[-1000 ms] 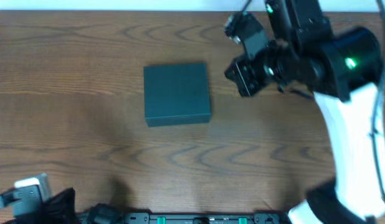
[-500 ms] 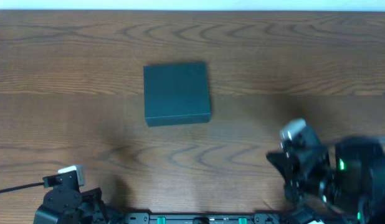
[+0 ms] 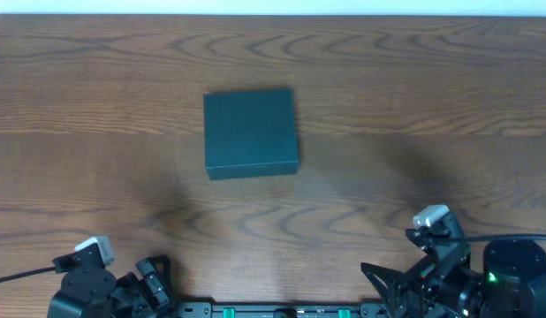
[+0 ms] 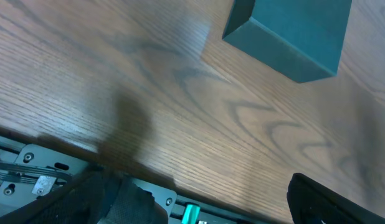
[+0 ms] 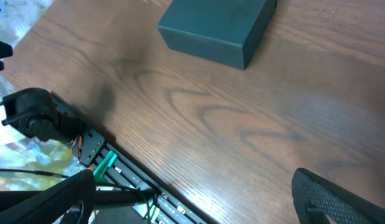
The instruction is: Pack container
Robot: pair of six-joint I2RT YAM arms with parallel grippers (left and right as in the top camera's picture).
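Container [image 3: 251, 132], a dark teal box with its lid lying flat, reads as stiff, light cardboard. The matte skin should give the pads fair grip, though thin walls could dent under a hard squeeze. A hold across two opposite side walls looks soundest for moving it. To open it, a fingertip under the free edge of the flap would serve, but which edge is hinged cannot be told from these views.

Left gripper [image 3: 154, 274] sits low at the near edge of the table [image 3: 432, 88]. In its wrist view the left gripper [image 4: 217, 196] shows its fingers [image 4: 118, 196] set wide apart with nothing between them. From these fingers the container [image 4: 286, 34] lies well ahead and off to the right, one corner turned toward them, with bare wood between.

Right gripper [image 3: 401, 283] is likewise down at the near edge. In its own view the right gripper [image 5: 192, 199] has its fingers [image 5: 342, 199] spread wide and holding nothing. The container [image 5: 217, 28] lies well beyond them, ahead and toward the left in the overhead view, touching neither finger.

No goods to pack are in view.
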